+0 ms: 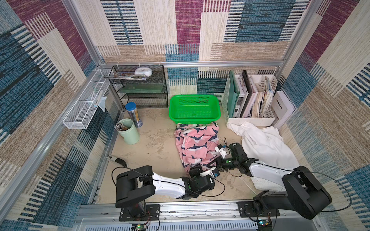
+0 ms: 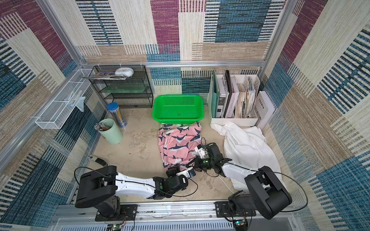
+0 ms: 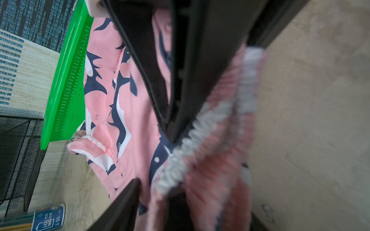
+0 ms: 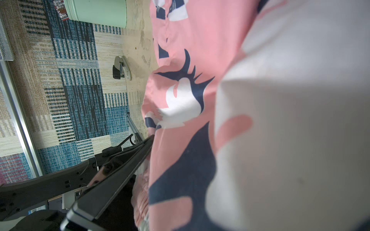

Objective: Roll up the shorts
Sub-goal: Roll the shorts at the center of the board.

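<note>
In the left wrist view the left gripper (image 3: 155, 160) is hanging with fingers apart around the waist of the pink shorts (image 3: 130, 112) while the right gripper (image 1: 211, 165) is pinching it shut, so the roll could be going crooked on the smooth tan table (image 1: 156, 152) by the green basket (image 3: 66, 80), inside stripy walls (image 1: 188, 30).

I count one pink shark-print pair of cloth shorts (image 1: 195, 144) and one plain white cloth, both on my side of the one green perforated plastic basket (image 1: 194, 118). Left of that basket stand one mint-green plastic cup (image 1: 130, 134) and one blue-capped clear pencil tube (image 1: 133, 115).
</note>
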### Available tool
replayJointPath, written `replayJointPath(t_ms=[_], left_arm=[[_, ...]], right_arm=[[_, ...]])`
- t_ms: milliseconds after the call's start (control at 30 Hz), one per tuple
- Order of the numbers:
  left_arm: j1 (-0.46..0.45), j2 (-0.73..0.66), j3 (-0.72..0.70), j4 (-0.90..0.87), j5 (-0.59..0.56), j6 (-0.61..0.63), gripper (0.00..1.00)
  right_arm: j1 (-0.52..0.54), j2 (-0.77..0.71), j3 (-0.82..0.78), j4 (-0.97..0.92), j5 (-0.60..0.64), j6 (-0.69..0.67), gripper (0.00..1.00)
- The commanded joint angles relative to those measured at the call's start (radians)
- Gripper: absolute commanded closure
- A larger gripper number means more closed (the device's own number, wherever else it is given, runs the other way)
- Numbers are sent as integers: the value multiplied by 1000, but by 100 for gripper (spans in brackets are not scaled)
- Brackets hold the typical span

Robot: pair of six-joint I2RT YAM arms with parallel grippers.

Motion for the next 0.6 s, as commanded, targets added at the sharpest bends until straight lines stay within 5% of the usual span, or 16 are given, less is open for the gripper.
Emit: replayJointPath(t_ms=[0, 133, 167, 367, 567], left_arm=[[12, -13, -6, -12, 14, -43, 57], [19, -44, -11, -53, 54, -69, 81], [21, -50, -7, -70, 59, -77, 100], [28, -108, -16, -159, 128, -96, 100], [54, -149, 17, -295, 257, -110, 100]], right_arm=[[0, -5, -4, 8, -3, -13, 100], [0, -7, -7, 7, 1, -16, 100], [1, -8, -6, 3, 4, -16, 98], [0, -67, 14, -46, 59, -59, 58], [-1, -179, 89, -283, 271, -223, 24]])
